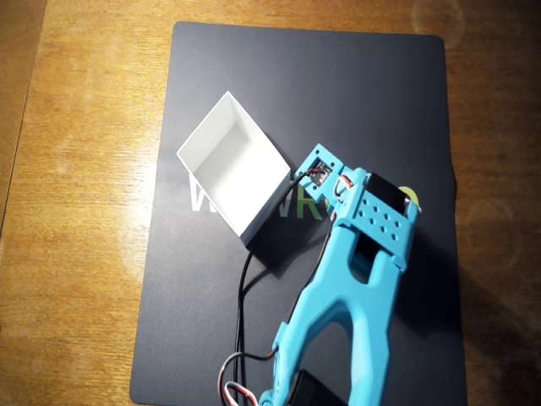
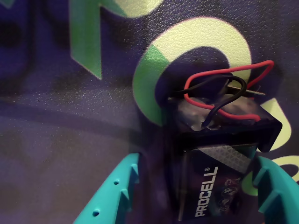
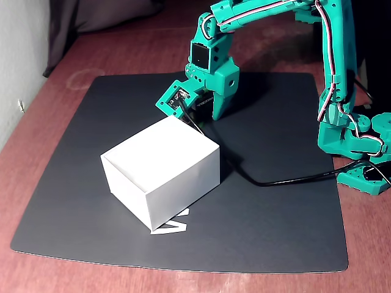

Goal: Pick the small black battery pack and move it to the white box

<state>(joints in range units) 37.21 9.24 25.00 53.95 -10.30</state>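
In the wrist view, the small black rectangular battery pack [image 2: 219,172], lettered PROCELL and trailing red and black wires at its far end, sits low and right of centre on the dark printed mat [image 2: 60,140], between the two teal plastic fingers of the gripper [image 2: 196,196]. The jaws stand spread, the right finger [image 2: 275,191] just beside the pack and the left finger [image 2: 117,191] well apart, so nothing is gripped. The white square-walled cardboard box [image 1: 232,165] lies upper left of centre overhead. Closing off-centre could shove or twist the pack; the looped wires might snag during a lift.
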